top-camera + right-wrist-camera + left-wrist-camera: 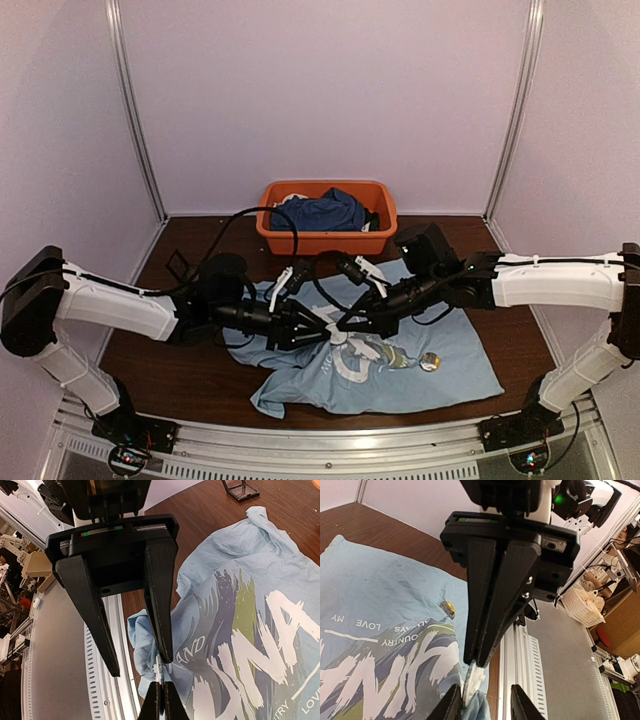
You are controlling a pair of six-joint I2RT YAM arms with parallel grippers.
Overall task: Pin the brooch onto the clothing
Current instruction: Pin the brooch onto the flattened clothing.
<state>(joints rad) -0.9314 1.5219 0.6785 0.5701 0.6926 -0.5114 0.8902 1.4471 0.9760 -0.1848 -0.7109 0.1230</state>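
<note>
The clothing, a light blue T-shirt [300, 385] [380, 595] [210, 580] with a white and green print, lies spread on the brown table. A small round metallic brooch [430, 362] [447, 609] rests on it, right of the print. Both grippers meet over the shirt's middle. My right gripper [345, 322] [162, 685] [480, 662] is shut on a thin white flat piece [475, 677] [159, 669] with a fine wire, held edge-on against bunched blue fabric. My left gripper [325, 328] [485, 690] [141, 666] stands open around that spot, one finger touching the white piece.
An orange bin [325, 238] with a dark blue garment [325, 212] stands at the back. A small black square case [180, 265] [240, 489] lies at the left. An aluminium rail [520, 645] [107, 645] runs along the table's near edge.
</note>
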